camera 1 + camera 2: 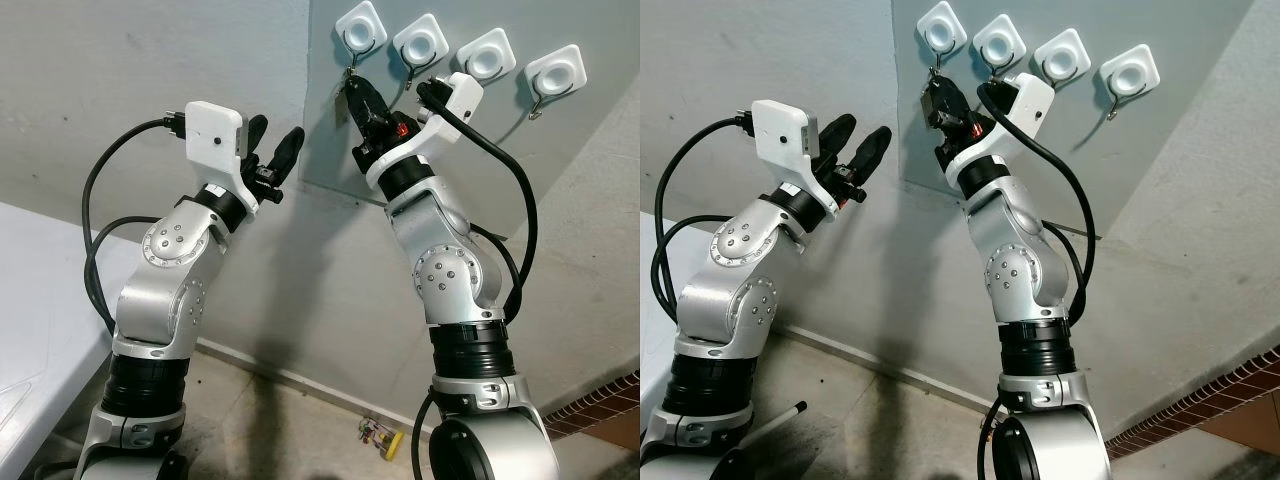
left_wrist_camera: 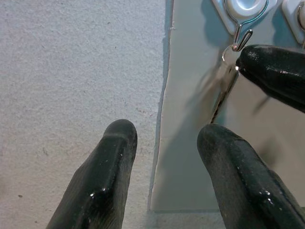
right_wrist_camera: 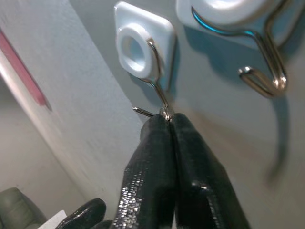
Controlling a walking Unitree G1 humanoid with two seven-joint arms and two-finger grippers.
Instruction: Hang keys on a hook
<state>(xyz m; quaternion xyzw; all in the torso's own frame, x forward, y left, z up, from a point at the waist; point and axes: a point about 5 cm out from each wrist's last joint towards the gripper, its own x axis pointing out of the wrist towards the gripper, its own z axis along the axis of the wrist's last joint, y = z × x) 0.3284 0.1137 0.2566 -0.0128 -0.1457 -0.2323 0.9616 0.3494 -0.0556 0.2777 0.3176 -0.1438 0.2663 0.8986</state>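
Four white square hooks are stuck in a row on a grey panel [image 1: 330, 150] on the wall. My right gripper [image 1: 352, 85] is raised to the leftmost hook [image 1: 361, 27], shut on the ring of the keys [image 2: 228, 53]. The ring touches the hook's wire tip [image 3: 162, 98]; I cannot tell if it is over it. A key [image 2: 220, 93] hangs blurred below the ring. My left gripper [image 1: 278, 135] is open and holds nothing. It is held up beside the panel's left edge, a little below and left of the right gripper.
The other hooks [image 1: 420, 42] [image 1: 486, 55] [image 1: 553, 72] are bare. A white table [image 1: 40, 300] stands at the far left. A small yellow thing [image 1: 382, 436] lies on the floor by the wall. A brick strip [image 1: 600, 405] runs at the lower right.
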